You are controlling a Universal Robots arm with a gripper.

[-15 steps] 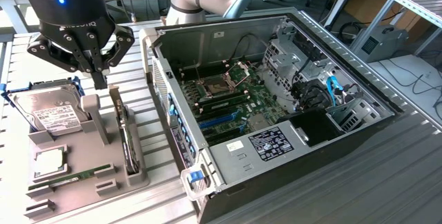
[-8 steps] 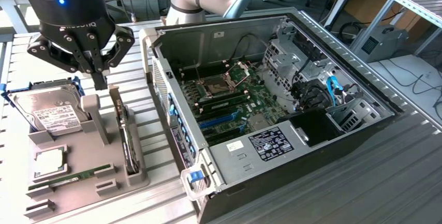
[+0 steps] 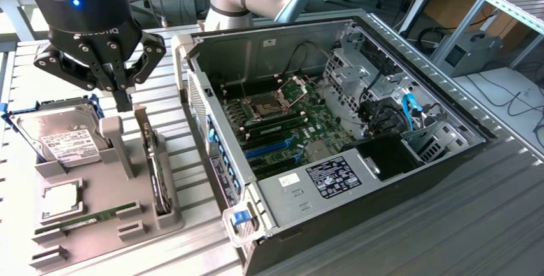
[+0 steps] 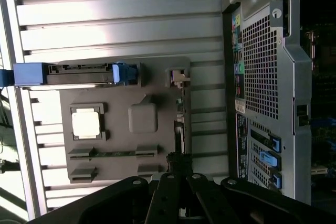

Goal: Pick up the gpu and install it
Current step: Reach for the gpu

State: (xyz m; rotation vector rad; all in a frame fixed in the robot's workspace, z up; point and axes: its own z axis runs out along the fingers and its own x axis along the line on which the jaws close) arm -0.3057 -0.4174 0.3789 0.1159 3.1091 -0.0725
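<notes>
The gpu (image 3: 154,161) is a thin black card standing on edge in a slot of the grey holder tray (image 3: 95,180), on the side nearest the computer. In the wrist view the gpu (image 4: 180,121) runs as a narrow dark strip along the tray's (image 4: 157,85) edge. My black gripper (image 3: 124,99) hangs just above the tray beside the card's far end, fingers shut together with nothing between them. Its fingertips (image 4: 176,160) sit over one end of the card.
The tray also carries a silver hard drive (image 3: 58,137), a processor chip (image 3: 61,199) and a green memory stick (image 3: 89,217). An open computer case (image 3: 197,91) lies at the exterior view's right, its motherboard (image 3: 281,120) and blue slots (image 3: 267,148) exposed. The table is ribbed metal (image 3: 442,225).
</notes>
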